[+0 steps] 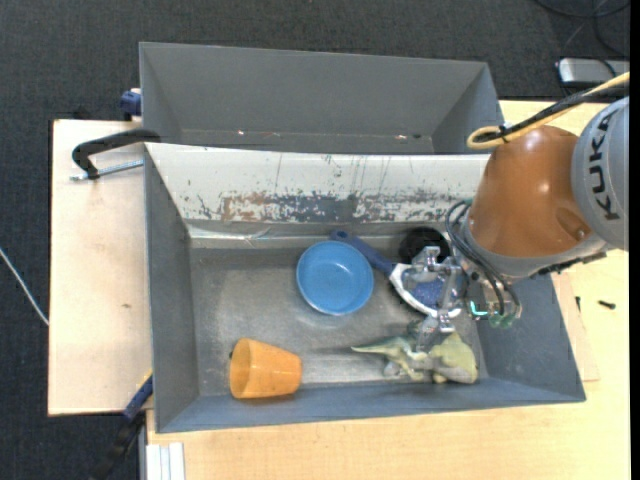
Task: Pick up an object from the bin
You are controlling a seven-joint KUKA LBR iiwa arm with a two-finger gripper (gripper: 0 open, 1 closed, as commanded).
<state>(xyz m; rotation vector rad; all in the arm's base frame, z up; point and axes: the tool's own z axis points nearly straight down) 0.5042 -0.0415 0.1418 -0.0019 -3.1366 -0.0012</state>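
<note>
Near wall of the bin [250, 303], view's left: orange cup [265, 368] on its side, mouth toward the view's left, well apart from everything else.

Near wall, view's right: green toy dinosaur [450, 361] lying flat. Its long axis runs roughly parallel to the near wall, thin tail pointing to the view's left and the bulkier body toward the right corner.

Tool [440, 320]: directly over the dinosaur's body end, tip just above or touching it; contact cannot be told. Open or closed: cannot tell, the metal parts overlap in this view. Nothing visibly gripped.

Key relation: the dinosaur sits straight below the tool, slightly toward the near wall. Judgement: a grasp should close across the narrow body, i.e. across the long axis. The near wall is just beside the toy, so there is little room on that side.

Farther in: a white-and-blue piece [408, 286] just beside the tool on its far side, a likely snag. Blue bowl [335, 278] upright mid-floor. Black object [420, 240] beyond that, near the orange cover [525, 203] on the wrist.
</note>
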